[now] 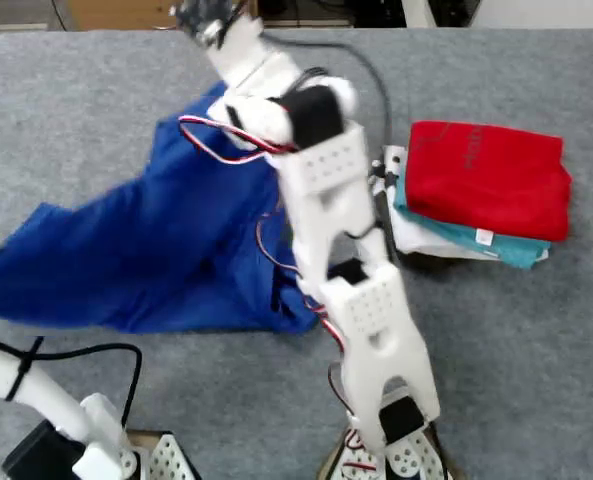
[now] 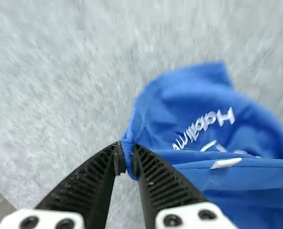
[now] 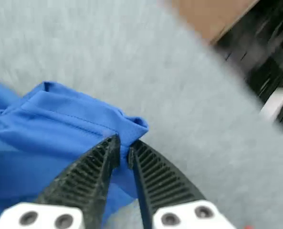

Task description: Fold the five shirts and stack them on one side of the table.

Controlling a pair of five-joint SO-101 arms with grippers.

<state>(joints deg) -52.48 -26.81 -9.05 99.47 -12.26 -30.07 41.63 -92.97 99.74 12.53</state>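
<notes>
Diagonally stretched blue shirt (image 1: pixel 146 250), long axis near-left to far-centre.

Grey counter (image 1: pixel 536 340). Blue shirt (image 1: pixel 146 250) spread loose over the left half, unfolded; one end reaches the view's left edge, another corner runs up toward the far side. Right arm (image 1: pixel 326 190), white, stretches from the near edge across the shirt's right part. Right gripper (image 1: pixel 204 18) sits at the counter's far edge, blurred. Red and white wires (image 1: pixel 211 140) loop along the arm. To the right, a folded stack: red shirt (image 1: pixel 486 175) on top, teal shirt (image 1: pixel 496 243) under it, white shirt (image 1: pixel 416 235) lowest. Left arm (image 1: pixel 36 395) is low in the near left corner, with a black cable (image 1: pixel 96 350) arching over it.
</notes>
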